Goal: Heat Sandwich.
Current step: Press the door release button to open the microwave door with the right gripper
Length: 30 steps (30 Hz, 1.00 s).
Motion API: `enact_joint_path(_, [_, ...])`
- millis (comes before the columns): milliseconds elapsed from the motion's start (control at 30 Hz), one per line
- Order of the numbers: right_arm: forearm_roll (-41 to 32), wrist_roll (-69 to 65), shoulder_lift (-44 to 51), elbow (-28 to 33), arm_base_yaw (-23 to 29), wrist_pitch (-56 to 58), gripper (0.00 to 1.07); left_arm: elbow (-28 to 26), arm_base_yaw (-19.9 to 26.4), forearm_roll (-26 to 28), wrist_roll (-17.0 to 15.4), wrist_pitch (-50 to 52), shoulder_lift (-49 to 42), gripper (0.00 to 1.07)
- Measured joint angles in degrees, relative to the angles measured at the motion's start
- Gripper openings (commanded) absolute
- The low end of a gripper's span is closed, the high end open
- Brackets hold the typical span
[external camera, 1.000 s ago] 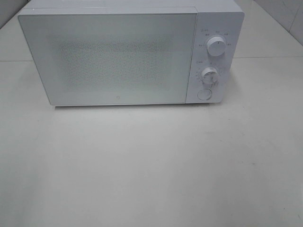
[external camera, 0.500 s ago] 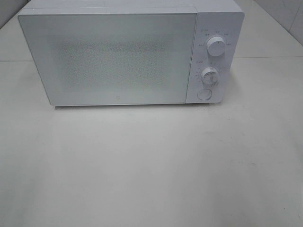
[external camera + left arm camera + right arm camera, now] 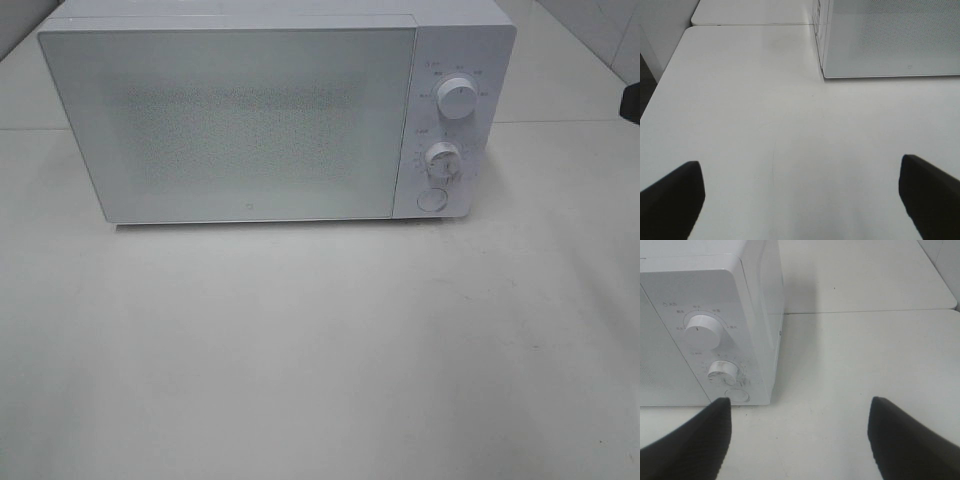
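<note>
A white microwave [image 3: 250, 120] stands on a pale table [image 3: 320, 350] with its frosted door [image 3: 230, 120] shut. Compared with 0.5 seconds ago, 1 thing differs in the high view: a dark shape [image 3: 632, 100] now pokes in at the right edge, level with the upper dial [image 3: 458, 99]. It is probably the right arm coming toward the controls, so setting that dial or the lower dial [image 3: 441, 158], or pressing the round button [image 3: 431, 199], looks like the next step.

The sandwich appears in none of the 3 views. It may be behind the door, but the frosting hides the inside.

Only the right wrist view shows the right jaws, spread wide and empty, facing the controls from nearby. Only the left wrist view shows the left jaws, equally wide and empty, over the table near the microwave's front corner.
</note>
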State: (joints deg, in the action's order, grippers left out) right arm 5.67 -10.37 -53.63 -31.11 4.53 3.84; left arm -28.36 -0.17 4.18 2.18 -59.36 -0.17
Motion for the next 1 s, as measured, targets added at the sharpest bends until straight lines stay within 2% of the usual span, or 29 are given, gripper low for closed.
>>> enact_joint_path(167, [0.0,-0.1,-5.5,0.1,0.0,-6.9,0.74,0.0,0.0,0.0,0.0,0.0,0.0,1.01])
enact_joint_path(267, [0.0,0.0,-8.9,2.2,0.0,-16.1,0.74,0.0,0.0,0.0,0.0,0.0,0.0,1.01])
enact_joint_path(333, [0.0,0.0,-9.5,2.8,0.0,-17.8,0.74,0.0,0.0,0.0,0.0,0.0,0.0,1.01])
enact_joint_path(600, [-6.6,4.7,-14.7,7.7,0.1,-28.8,0.74,0.0,0.0,0.0,0.0,0.0,0.0,1.01])
enact_joint_path(633, [-9.9,7.2,-16.0,8.9,0.7,-30.9,0.75,0.0,0.0,0.0,0.0,0.0,0.0,1.01])
enact_joint_path(733, [-13.1,10.7,-17.5,10.0,2.6,-33.4,0.76,0.0,0.0,0.0,0.0,0.0,0.0,1.01])
enact_joint_path(867, [-23.4,19.2,-22.6,11.6,10.1,-40.7,0.78,0.0,0.0,0.0,0.0,0.0,0.0,1.01])
enact_joint_path(1000, [-27.7,22.4,-25.6,11.8,14.0,-44.3,0.78,0.0,0.0,0.0,0.0,0.0,0.0,1.01])
